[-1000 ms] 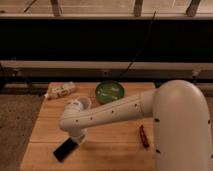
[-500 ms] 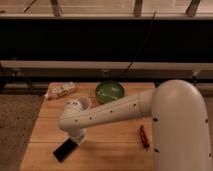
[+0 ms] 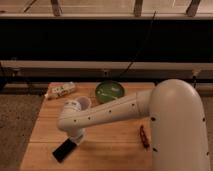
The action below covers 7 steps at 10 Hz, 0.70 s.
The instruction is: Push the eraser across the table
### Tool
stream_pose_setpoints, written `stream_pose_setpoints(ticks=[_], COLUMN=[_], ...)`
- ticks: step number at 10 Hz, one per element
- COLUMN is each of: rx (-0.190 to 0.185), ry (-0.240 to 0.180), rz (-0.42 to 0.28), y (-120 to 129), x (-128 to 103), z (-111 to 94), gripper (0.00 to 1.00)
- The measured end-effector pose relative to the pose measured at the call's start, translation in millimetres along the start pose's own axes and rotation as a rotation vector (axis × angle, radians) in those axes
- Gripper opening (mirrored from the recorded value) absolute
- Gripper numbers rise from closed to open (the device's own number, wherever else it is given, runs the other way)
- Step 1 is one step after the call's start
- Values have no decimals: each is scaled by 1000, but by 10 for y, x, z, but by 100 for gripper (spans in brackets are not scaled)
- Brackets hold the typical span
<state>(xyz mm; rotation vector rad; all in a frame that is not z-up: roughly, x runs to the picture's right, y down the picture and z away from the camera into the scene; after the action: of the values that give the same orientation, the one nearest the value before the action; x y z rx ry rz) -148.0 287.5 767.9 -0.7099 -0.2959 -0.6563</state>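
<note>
The eraser (image 3: 63,149) is a flat black slab lying at an angle near the front left corner of the light wooden table (image 3: 112,146). My white arm reaches in from the right and bends down over the table's left side. My gripper (image 3: 78,137) points down at the eraser's upper right end and looks to be touching it. The arm hides most of the gripper.
A white cup (image 3: 83,103) stands just behind the arm. A green bowl (image 3: 110,91) sits at the back middle. A white packet (image 3: 61,90) lies at the back left corner. A thin dark red tool (image 3: 144,136) lies at the right. Gravel-like floor lies left of the table.
</note>
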Motion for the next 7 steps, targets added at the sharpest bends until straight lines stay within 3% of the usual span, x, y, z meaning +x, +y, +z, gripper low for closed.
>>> stream_pose_setpoints(ticks=[7], rx=[10], ry=[-41], rz=[-28], y=[-106], x=[-159], z=[43], gripper=[6])
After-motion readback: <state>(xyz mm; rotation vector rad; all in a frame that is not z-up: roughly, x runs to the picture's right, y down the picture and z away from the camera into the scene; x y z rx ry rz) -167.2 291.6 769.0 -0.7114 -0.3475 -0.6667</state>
